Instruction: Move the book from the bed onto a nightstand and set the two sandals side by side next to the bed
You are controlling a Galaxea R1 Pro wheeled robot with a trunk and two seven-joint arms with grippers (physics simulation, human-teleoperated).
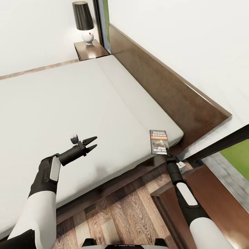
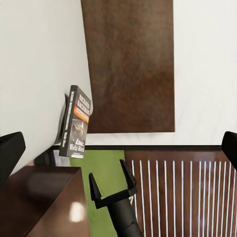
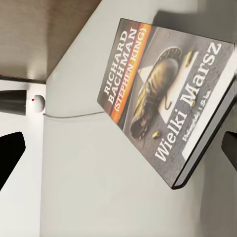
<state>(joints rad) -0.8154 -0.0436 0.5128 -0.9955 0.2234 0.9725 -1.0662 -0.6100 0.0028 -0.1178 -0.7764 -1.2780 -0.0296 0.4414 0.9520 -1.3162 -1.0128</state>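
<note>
- Our right hand (image 1: 167,151) reaches forward to the near corner of the bed (image 1: 86,114), with its fingertips at the near edge of the book (image 1: 159,141).
- In the right wrist view the two dark fingertips (image 3: 10,158) sit wide apart at either side, and the book (image 3: 168,96) lies between and just ahead of them, unclamped; whether a fingertip touches its edge we cannot tell.
- The book lies flat on the pale mattress near that corner, cover up, showing white "RICHARD BACHMAN" lettering, an orange band and a boot picture.
- Our left hand (image 1: 90,144) hangs above the mattress, well apart from the book, its fingers spread and holding nothing.
- From the left wrist view we see the book (image 2: 75,122) across the bed, with the right hand (image 2: 112,188) just beside it, its fingers parted.
- Beyond the book, the dark headboard (image 1: 162,86) runs along the white wall.
- A nightstand (image 1: 90,49) stands at the far end of the headboard, carrying a lamp (image 1: 84,21) with a black shade and a white base.
- Another dark wooden top (image 1: 204,197) sits beside our right arm, close to the book's corner of the bed.
- Wood-plank floor (image 1: 121,214) shows between the bed and our base.
</note>
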